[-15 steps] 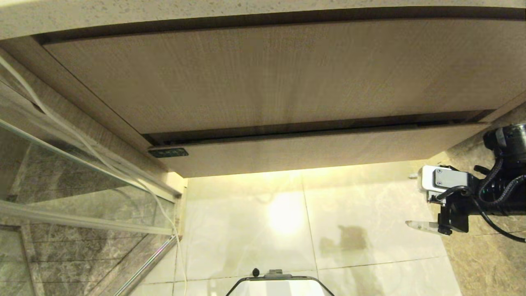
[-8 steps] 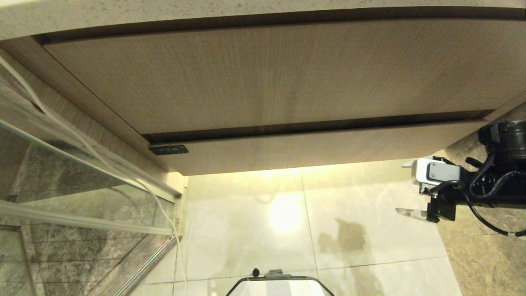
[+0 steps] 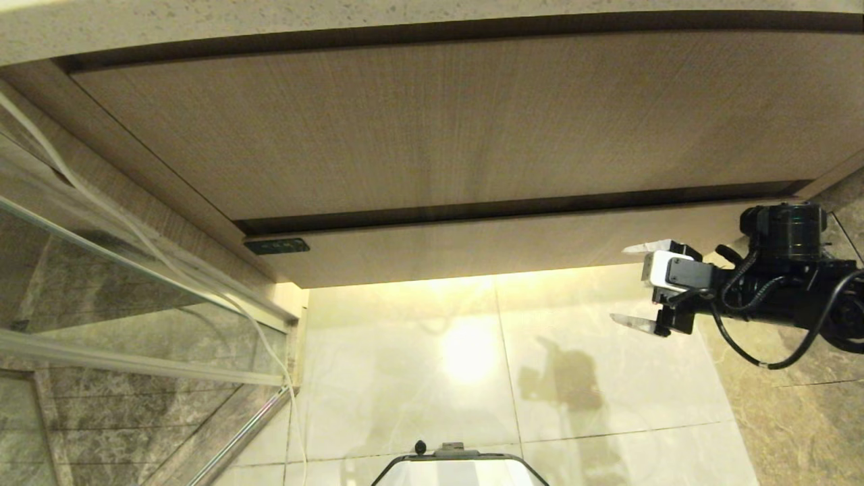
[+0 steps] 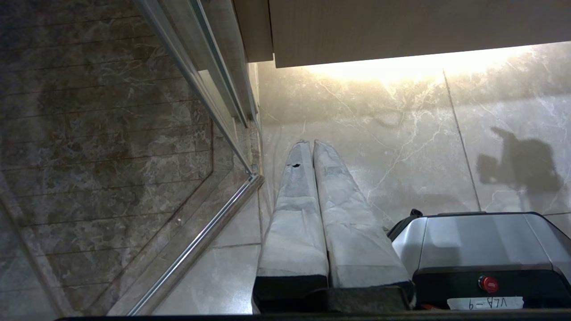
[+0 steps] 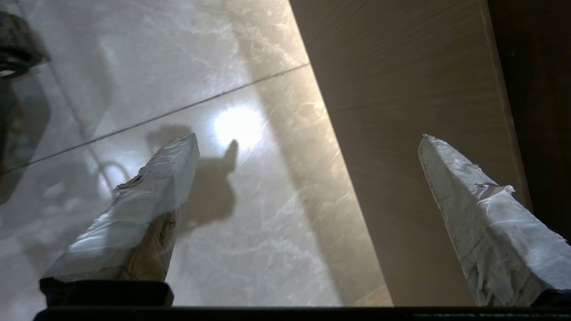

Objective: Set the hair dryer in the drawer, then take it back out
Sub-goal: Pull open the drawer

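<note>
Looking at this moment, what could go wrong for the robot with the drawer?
1. The drawer is shut, and no handle shows on its narrow front, so the open right gripper near its right end may slip off.
2. One fingertip already overlaps the front edge and could scrape the wood.
3. The hair dryer is not in view, so it must be found later.

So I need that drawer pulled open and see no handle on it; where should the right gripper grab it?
Probably the drawer front's upper edge, through the dark gap above it, near its right end. The front is flat and handle-free, but the gap leaves its upper edge free. The open right gripper is not yet at that edge.
</note>
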Available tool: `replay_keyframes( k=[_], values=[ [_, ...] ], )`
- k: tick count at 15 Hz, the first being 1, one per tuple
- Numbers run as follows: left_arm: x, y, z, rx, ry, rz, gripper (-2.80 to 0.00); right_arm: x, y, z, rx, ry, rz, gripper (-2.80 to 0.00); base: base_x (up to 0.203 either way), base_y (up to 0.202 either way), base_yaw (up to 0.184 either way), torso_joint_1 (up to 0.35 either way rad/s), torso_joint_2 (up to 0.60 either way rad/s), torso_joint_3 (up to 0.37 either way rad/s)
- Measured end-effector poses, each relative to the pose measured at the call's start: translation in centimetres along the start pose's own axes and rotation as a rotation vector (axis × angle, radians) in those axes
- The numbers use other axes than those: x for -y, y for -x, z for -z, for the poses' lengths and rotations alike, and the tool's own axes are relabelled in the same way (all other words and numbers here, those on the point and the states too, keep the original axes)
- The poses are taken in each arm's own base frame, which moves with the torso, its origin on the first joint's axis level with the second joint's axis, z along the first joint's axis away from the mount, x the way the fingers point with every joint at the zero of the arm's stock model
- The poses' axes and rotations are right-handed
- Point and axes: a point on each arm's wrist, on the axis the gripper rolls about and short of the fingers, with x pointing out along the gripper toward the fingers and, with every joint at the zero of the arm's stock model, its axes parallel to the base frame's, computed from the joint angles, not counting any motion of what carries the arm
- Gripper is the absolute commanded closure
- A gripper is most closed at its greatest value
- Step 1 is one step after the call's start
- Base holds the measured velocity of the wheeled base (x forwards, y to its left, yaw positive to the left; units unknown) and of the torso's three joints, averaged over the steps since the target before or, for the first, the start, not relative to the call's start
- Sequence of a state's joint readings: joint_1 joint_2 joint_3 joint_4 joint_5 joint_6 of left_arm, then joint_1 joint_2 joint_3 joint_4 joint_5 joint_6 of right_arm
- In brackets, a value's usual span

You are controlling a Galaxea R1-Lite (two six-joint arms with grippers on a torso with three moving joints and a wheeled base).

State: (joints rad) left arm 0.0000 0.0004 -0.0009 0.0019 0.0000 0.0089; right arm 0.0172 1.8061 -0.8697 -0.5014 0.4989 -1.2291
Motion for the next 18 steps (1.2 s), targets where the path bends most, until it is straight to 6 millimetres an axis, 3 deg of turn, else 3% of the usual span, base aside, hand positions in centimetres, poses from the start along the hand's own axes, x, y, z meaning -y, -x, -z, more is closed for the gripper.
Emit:
replay_keyframes(
  k=[6, 12, 18],
  values=[
    [0.0, 0.0, 0.0, 0.000, 0.000, 0.000, 0.00, 2.4, -4.1, 1.4, 0.082, 0.030, 0.037, -2.80, 0.000, 0.000, 0.000, 0.000, 0.00, 0.000],
    [0.0, 0.0, 0.0, 0.000, 0.000, 0.000, 0.00, 4.5, -4.8, 1.0, 0.128, 0.070, 0.091, -2.80, 0.000, 0.000, 0.000, 0.000, 0.00, 0.000],
    [0.0, 0.0, 0.0, 0.000, 0.000, 0.000, 0.00, 6.0, -6.8, 1.5, 0.141, 0.092, 0.127, -2.80, 0.000, 0.000, 0.000, 0.000, 0.00, 0.000]
  ],
)
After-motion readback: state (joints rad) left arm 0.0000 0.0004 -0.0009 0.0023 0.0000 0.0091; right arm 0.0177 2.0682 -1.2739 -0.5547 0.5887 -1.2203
